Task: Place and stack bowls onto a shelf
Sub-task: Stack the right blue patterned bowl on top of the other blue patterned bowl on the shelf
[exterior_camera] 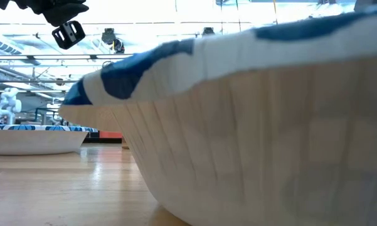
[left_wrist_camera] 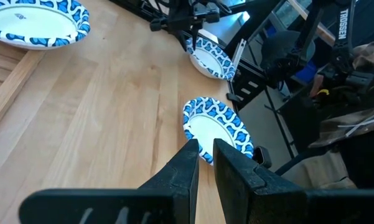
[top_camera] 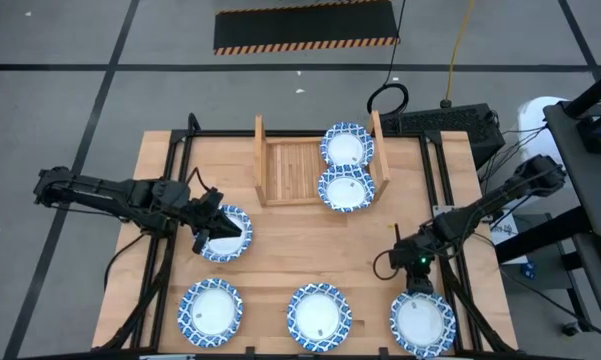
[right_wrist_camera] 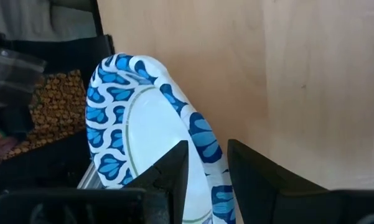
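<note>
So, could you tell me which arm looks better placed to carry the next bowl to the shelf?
Probably the right: its gripper already straddles the rim of the bowl at the table's corner. The left gripper sits over another bowl, gripping nothing visible. The shelf has its left half free.

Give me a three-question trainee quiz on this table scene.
1. How many bowls sit on the shelf?
2. True or false: the left gripper is at the bowl in the table's near right corner.
3. Which half of the shelf is bare? A: the half nearer the left arm. B: the half nearer the right arm.
Key: 1. Two. 2. False; the right gripper is at that corner bowl. 3. A.
</note>
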